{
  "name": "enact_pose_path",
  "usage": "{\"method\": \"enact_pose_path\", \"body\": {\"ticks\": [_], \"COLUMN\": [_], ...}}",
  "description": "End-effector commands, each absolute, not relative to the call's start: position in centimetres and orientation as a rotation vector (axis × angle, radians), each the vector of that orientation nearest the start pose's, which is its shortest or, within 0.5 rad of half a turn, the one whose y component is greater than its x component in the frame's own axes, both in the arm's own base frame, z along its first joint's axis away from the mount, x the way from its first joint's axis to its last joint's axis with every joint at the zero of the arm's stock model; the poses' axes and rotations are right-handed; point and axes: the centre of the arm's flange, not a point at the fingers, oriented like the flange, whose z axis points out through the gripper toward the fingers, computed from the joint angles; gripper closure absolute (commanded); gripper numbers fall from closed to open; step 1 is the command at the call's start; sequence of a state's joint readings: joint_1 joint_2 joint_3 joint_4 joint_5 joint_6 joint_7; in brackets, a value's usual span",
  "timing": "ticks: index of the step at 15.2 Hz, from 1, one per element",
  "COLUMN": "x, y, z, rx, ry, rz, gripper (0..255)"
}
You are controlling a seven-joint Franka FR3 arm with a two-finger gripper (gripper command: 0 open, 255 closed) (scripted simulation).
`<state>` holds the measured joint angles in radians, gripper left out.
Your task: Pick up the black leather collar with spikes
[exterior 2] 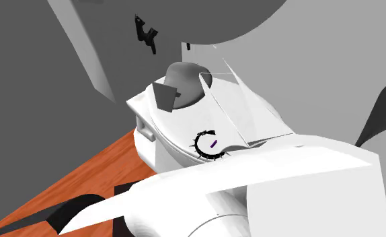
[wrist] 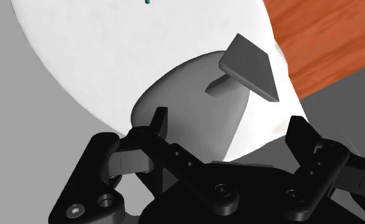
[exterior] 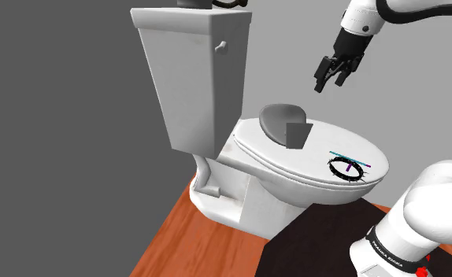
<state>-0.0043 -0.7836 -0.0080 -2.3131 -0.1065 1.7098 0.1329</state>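
Two fingers point(wrist: 158, 122) of the hand point(exterior: 331, 80) stand apart, well above the spiked collar point(exterior: 348, 167) on the toilet lid point(exterior: 311, 161); they should straddle its band.

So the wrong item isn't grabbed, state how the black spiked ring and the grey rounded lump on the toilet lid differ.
The collar is black; the lump is grey. The collar is a thin, open, spiked ring; the lump is rounded, smooth. The collar lies near the lid's front; the lump nearer the tank. Both rest on the white lid.
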Motion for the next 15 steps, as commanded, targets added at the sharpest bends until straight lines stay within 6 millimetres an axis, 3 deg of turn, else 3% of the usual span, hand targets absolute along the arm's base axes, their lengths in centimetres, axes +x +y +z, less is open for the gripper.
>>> {"method": "enact_pose_path", "body": {"ticks": [1, 15], "x": [32.1, 28.0], "y": [-1.5, -4.0], "z": [62.4, 46.0], "rx": [-3.209, -3.222], "ry": [0.222, 0.005], "rz": [-0.3, 0.071], "gripper": [0, 0]}}
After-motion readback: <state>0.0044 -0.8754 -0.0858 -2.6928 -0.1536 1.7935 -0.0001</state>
